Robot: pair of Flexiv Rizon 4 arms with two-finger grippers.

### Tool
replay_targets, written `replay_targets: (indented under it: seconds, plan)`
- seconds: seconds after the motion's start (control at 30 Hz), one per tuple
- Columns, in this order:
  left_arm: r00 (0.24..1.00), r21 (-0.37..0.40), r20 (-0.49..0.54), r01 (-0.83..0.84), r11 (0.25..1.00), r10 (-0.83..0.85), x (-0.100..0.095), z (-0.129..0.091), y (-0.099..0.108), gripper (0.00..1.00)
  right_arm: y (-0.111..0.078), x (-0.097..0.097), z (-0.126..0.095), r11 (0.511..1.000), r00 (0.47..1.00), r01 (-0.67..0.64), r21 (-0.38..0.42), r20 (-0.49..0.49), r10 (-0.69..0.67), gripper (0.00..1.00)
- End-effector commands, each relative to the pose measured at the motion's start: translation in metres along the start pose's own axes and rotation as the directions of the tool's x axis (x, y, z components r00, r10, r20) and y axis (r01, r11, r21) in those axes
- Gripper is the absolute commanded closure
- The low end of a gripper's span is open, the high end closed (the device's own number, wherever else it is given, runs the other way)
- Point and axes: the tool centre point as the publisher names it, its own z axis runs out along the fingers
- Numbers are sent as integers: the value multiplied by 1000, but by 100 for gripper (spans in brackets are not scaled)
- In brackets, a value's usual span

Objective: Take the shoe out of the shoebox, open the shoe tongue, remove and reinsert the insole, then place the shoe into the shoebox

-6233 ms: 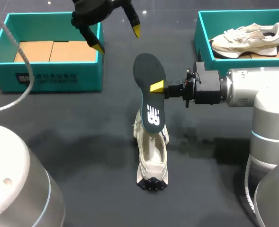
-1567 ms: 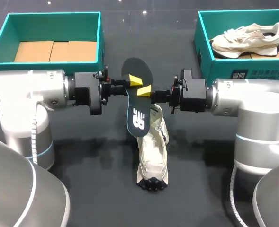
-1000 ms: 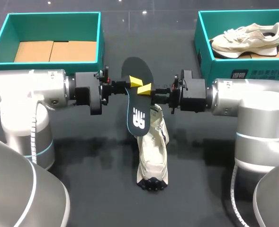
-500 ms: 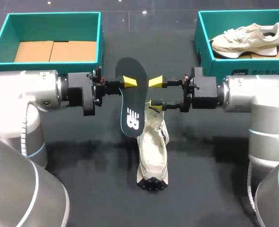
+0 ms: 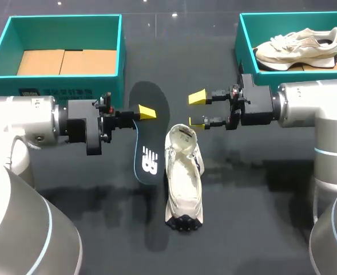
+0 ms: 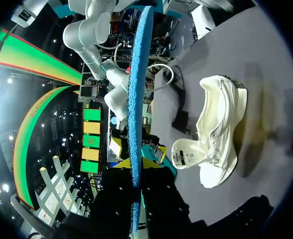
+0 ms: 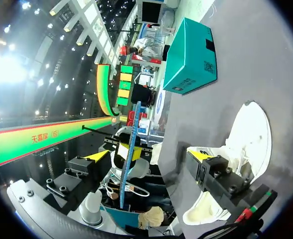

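Far left: the teal open-topped shoebox (image 5: 54, 86) has only brown cardboard on its floor, no shoe in it.

The left gripper (image 5: 144, 112) is clamped on the dark foam insole with a white logo (image 5: 148, 143). One yellow tip sits on its upper face; the other finger is hidden beneath. The insole hangs clear of the table, just left of the shoe. The left wrist view shows it edge-on, running out from between the fingers.

Centre: the cream-white lace-up sneaker (image 5: 183, 172) lies on the dark table (image 5: 254, 229), mouth gaping, tongue folded out of the opening.

The right gripper (image 5: 198, 109) has its fingers spread with nothing between them, beside the shoe's far end.

Far right: a second teal shoebox (image 5: 240, 51) holds the matching sneaker (image 5: 297, 48).

Change: earlier both grippers pinched the insole directly above the shoe. At 0.5 s ago the right had let go. Now the right has backed off rightward, and the left has carried the insole aside and lower.

Reading: the right-to-left handover is complete and the insole is fully out. Reinsertion and boxing remain. The right gripper is likely free to steady the shoe.
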Motion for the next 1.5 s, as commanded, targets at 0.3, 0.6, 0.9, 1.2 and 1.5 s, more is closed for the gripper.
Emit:
replay_targets:
  seconds: [0.3,0.6,0.9,1.2,1.5]
  plan:
    - [998,106,-8,65,992,-64,-6,-28,-22,100,-2,-6,-23,967,969,204,156,111,-222,0]
    - [998,106,-8,65,992,-64,-6,-28,-22,100,-2,-6,-23,967,969,204,156,111,-222,0]
    - [955,100,37,289,952,-294,10,-25,-74,100,-36,-31,-25,843,879,407,352,99,-466,0]
    - [947,152,-9,318,936,-320,1,-26,-97,100,-50,-38,-28,780,838,434,452,117,-534,0]
    - [927,190,-8,369,910,-374,15,-11,-110,100,-66,-44,-27,683,751,498,533,128,-648,0]
